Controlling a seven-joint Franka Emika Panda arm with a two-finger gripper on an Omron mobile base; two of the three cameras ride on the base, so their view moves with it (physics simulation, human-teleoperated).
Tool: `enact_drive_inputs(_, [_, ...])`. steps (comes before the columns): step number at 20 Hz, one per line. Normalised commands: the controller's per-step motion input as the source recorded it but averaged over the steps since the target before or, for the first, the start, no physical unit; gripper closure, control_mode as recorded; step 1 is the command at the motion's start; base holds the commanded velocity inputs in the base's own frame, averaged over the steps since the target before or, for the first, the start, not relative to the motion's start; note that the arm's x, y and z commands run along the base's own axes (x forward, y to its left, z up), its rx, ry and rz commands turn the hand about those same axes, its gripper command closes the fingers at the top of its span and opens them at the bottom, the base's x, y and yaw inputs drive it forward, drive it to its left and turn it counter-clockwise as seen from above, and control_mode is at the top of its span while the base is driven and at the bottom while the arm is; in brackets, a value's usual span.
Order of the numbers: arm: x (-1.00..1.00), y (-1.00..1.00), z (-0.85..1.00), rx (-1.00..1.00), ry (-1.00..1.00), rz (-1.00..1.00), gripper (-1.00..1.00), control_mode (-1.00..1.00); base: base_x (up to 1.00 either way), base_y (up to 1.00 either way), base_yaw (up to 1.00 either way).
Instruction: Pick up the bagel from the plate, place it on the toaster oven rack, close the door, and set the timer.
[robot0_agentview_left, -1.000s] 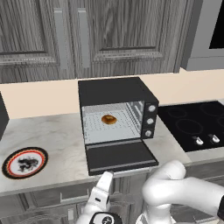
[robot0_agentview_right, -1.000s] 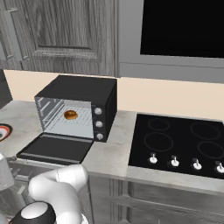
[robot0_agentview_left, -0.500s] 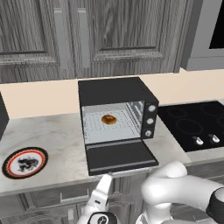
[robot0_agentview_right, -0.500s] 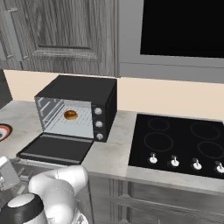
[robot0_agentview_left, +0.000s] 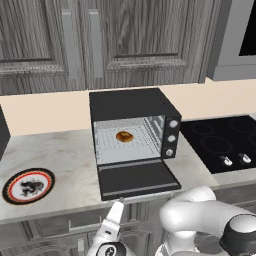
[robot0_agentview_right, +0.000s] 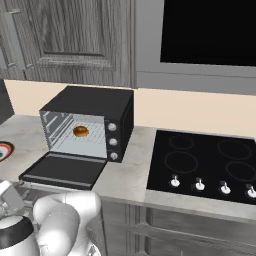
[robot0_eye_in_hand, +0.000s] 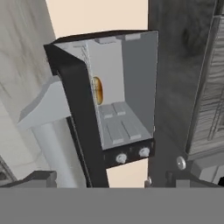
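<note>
The small golden-brown ring-shaped bagel lies on the silver wire toaster oven rack inside the cavity of the black box-shaped toaster oven, toward the rear of the rack. In the right base view the bagel appears through the oven's open front.

The black rectangular drop-down door is fully lowered and lies flat, level with the light marbled table, projecting toward the table's front edge. Three round silver-faced knobs sit in a vertical column on the oven's right front panel.

The round flat plate with black rim, red ring and white centre rests on the table well to the left of the oven, with nothing on it.

The gripper is positioned below the table's front edge, just in front of the lowered door and apart from it. The jaws are spread wide and hold nothing. In the hand view, the door's edge and its silver bar handle appear close ahead.

A black glass cooktop is set into the table to the right of the oven.
</note>
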Motion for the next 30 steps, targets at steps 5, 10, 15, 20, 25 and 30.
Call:
enact_drive_inputs(5, [0.16, 0.17, -0.22, 0.0, -0.09, 0.0, -1.0, -1.0, 0.0, 0.0, 0.0])
enact_drive_inputs(10, [0.09, 0.02, -0.12, 0.0, -0.05, 0.0, -1.0, -1.0, 0.0, 0.0, 0.0])
enact_drive_inputs(15, [0.04, 0.0, -0.01, 0.0, 0.0, 0.0, -1.0, -1.0, 0.0, 0.0, 0.0])
enact_drive_inputs(20, [0.07, 0.0, 0.0, 0.0, 0.02, 0.0, -1.0, -1.0, 0.0, 0.0, 0.0])
enact_drive_inputs(25, [0.06, -0.04, 0.08, 0.0, 0.07, 0.0, -1.0, -1.0, 0.0, 0.0, 0.0])
enact_drive_inputs(30, [0.05, -0.19, 0.25, 0.0, 0.12, 0.0, -1.0, -1.0, 0.0, 0.0, 0.0])
